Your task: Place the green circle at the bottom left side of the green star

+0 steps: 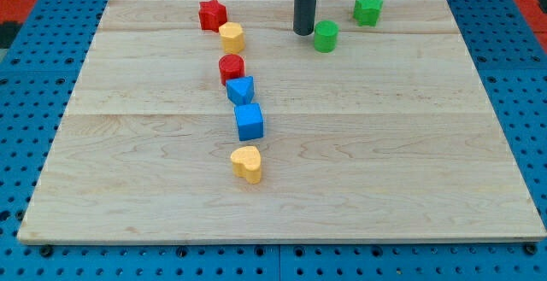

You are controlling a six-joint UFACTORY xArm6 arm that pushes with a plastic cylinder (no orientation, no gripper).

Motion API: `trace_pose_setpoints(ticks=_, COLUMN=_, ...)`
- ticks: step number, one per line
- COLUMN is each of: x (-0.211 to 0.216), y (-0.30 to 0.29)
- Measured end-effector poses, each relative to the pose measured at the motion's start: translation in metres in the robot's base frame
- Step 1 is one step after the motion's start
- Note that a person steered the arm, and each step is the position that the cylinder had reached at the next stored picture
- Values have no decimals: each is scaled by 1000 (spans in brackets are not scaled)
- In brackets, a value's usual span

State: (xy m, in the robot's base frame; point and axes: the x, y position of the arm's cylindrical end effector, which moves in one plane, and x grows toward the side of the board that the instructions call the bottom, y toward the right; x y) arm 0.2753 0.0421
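There is no claw on this arm, so there is nothing standing apart, together or clamped; it is ending in a straight dark rod, and my tip [303, 32] is resting on the counter [385, 170] just beside the green circle [326, 37], on that circle's left in the view. Whether the two are actually touching I cannot tell, but no clear gap is showing.

Taking the green circle as the landmark, the green star [367, 9] is sitting near it, up and to the view's right, with bare wood showing between them. That is already putting the circle roughly on the star's lower left, so I am judging the task as close to finished. The tip's place on the circle's left suggests a push toward the view's right, perhaps to close the gap; a hard shove from there could carry the circle under the star, not to its lower left.

Farther from the green circle, to the view's left, a loose line of blocks is running down the counter: a red star [212, 14] highest, a yellow block [232, 37] just below it, a red round block [231, 67], a blue triangular block [241, 89] touching or nearly touching it, a blue cube [249, 120], and a yellow heart [246, 163] lowest. All are lying well apart from the circle and out of any likely push path.
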Motion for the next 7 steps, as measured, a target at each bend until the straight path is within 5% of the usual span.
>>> trace_pose_setpoints(ticks=4, x=-1, y=35)
trace_pose_setpoints(ticks=6, x=64, y=-28)
trace_pose_setpoints(ticks=7, x=63, y=32)
